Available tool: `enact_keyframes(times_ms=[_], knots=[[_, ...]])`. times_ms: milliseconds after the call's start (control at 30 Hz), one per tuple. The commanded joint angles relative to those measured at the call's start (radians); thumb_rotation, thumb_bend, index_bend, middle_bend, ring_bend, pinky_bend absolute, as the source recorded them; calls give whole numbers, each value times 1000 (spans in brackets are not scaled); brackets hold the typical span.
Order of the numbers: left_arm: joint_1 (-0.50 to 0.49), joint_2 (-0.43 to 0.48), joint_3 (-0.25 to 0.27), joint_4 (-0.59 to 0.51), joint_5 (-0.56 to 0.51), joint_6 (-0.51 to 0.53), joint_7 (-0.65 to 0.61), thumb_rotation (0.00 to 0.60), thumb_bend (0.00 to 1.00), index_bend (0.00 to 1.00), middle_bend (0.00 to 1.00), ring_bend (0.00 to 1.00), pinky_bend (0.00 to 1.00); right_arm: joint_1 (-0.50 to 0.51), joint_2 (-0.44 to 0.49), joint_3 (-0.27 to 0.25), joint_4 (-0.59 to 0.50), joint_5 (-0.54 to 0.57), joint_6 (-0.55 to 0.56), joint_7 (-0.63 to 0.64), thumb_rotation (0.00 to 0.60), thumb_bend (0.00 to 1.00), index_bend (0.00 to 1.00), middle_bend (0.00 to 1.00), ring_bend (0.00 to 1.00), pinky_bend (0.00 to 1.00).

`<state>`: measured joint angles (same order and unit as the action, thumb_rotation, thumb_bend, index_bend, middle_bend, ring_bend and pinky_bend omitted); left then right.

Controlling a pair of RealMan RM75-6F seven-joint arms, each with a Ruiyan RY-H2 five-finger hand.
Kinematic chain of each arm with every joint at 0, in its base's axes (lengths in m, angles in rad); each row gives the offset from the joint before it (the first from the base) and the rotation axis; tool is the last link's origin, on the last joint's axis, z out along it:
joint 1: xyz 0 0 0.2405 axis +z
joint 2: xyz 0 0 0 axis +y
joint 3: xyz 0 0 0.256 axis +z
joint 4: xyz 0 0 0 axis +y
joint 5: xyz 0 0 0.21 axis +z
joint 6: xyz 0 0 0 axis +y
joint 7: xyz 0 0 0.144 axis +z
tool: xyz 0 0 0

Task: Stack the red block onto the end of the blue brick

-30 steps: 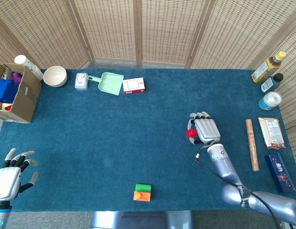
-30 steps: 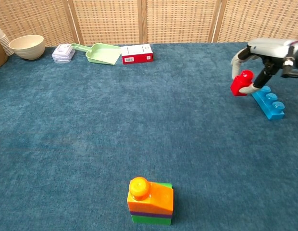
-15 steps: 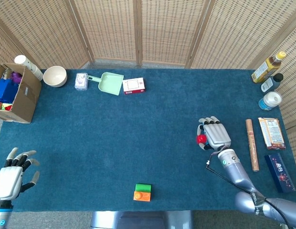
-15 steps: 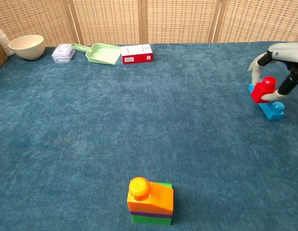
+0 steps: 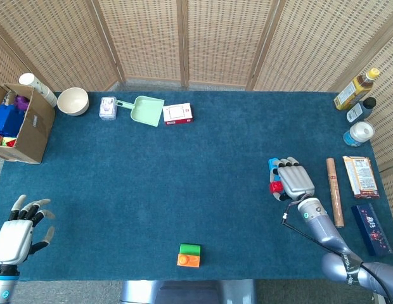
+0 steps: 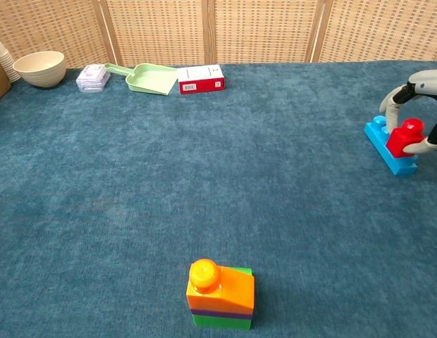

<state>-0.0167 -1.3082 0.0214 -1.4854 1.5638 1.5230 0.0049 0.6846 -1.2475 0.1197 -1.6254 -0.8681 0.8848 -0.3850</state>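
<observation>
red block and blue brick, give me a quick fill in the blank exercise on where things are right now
1. The red block is held by the robot's ______ hand.
2. The red block sits over the end of the blue brick that lies ______ to the chest camera.
3. The left hand holds nothing, with its fingers ______.
4. The green scoop lies between a clear plastic box and a ______ and white box.

Missing words: right; nearer; apart; red
</observation>
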Motion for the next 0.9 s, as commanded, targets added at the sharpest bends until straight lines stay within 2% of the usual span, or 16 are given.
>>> enact_keyframes(times_ms=[33, 900], knots=[[0, 0, 0, -1, -1, 0, 1, 600, 467, 447, 247, 228, 26, 2, -3, -4, 11, 0, -4, 3, 600, 278, 605, 198, 144, 124], [4, 1, 7, -6, 0, 1, -5, 600, 469, 447, 247, 228, 25, 11, -22, -22, 67, 14, -14, 6, 600, 280, 607, 200, 144, 124]])
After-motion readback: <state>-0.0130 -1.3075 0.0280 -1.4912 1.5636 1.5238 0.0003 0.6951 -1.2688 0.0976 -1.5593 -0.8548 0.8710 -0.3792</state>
